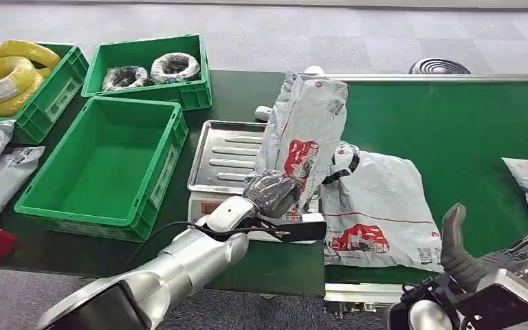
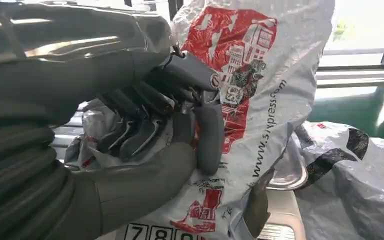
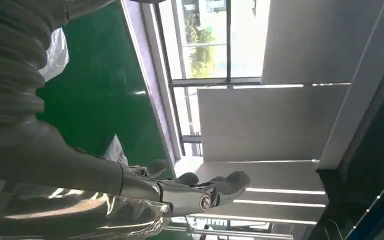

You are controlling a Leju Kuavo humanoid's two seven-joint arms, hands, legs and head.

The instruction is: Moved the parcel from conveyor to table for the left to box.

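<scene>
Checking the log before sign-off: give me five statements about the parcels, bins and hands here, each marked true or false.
1. The left hand holds a grey parcel upright over the metal tray. True.
2. The large green bin nearest the tray has parcels in it. False: it is empty.
3. The right hand grips a parcel. False: it holds nothing, fingers apart.
4. A second parcel lies flat on the green conveyor. True.
5. The yellow coils sit on the conveyor. False: they are in a green bin at the far left.
</scene>
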